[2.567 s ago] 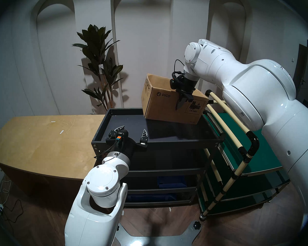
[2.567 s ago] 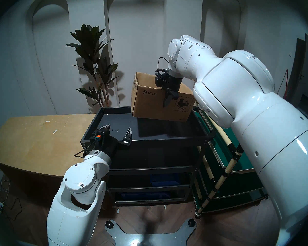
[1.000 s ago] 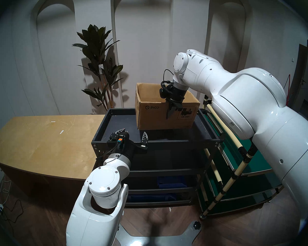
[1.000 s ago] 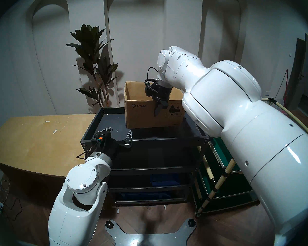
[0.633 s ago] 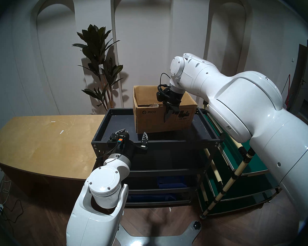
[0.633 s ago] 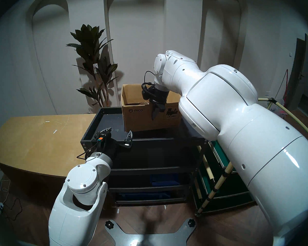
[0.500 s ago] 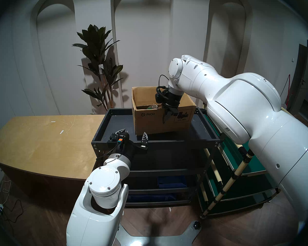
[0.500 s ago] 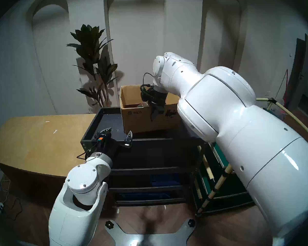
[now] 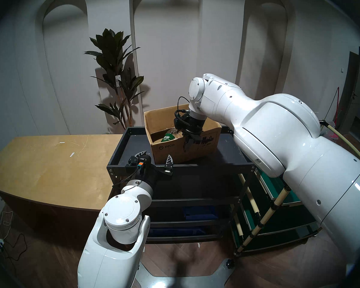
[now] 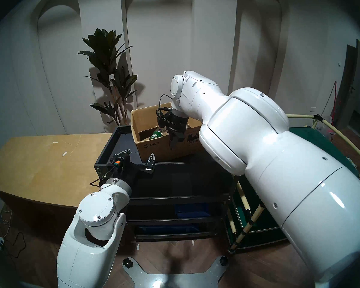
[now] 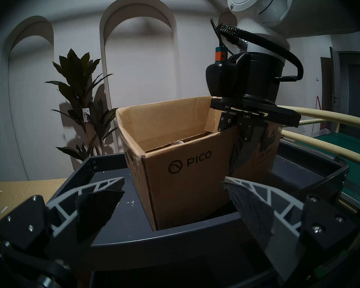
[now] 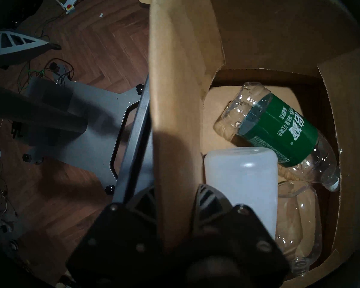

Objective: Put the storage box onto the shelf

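The right gripper, pinching the storage box wall, is risking tipping it off the shelf front edge into the spread left gripper.

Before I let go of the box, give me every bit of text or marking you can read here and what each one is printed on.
"PICO", with a round logo: front wall of the storage box.
"UN 3481", under a hazard mark: same wall, partly behind the right tool.
"400", among white Chinese characters I cannot read: green label of the clear bottle inside the box.
Handling symbols on the box's side wall: too dark to read.
White tag on the plant: too small to read.
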You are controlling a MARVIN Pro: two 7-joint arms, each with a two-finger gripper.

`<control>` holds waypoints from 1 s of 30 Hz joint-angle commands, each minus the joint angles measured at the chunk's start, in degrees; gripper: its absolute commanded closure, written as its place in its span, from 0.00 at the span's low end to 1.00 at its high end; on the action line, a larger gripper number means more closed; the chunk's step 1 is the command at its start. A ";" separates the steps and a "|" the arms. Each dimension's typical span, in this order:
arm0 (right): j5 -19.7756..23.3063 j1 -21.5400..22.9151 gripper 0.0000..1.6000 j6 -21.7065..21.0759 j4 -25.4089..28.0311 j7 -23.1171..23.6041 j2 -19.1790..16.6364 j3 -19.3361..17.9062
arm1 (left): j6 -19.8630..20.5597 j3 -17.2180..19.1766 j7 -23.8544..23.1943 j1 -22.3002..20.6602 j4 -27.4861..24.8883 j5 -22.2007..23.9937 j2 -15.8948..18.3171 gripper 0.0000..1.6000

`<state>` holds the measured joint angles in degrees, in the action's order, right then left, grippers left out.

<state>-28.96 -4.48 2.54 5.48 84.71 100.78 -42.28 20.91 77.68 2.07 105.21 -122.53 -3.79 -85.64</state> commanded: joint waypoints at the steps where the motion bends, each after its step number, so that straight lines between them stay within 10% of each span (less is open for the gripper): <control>1: 0.81 -1.39 0.98 -0.20 0.25 0.29 2.27 -0.44 | -0.32 0.04 0.01 -0.67 -1.05 0.00 -0.13 0.00; 13: 1.01 -1.96 1.00 -1.01 0.37 0.29 4.41 -0.97 | -0.33 0.04 0.01 -0.70 -1.07 -0.02 -0.16 0.00; 14: 1.02 -2.00 0.91 -1.06 0.37 0.29 4.60 -1.01 | -0.33 0.04 0.01 -0.71 -1.07 -0.02 -0.17 0.00; 15: 1.05 -2.05 0.31 -1.12 0.38 0.29 4.79 -1.08 | -0.33 0.04 0.01 -0.71 -1.08 -0.02 -0.17 0.00; 17: 1.22 -2.27 0.00 -1.28 0.36 0.29 5.22 -1.23 | -0.33 0.04 0.01 -0.74 -1.08 -0.03 -0.18 0.00; 30: 1.95 -0.15 0.00 -2.17 0.33 0.29 6.01 -2.25 | -0.38 0.04 0.02 -0.83 -1.24 -0.05 -0.25 0.00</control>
<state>-27.67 -6.14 0.54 5.88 84.87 105.68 -44.09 20.90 77.67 2.08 105.11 -122.52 -3.85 -85.76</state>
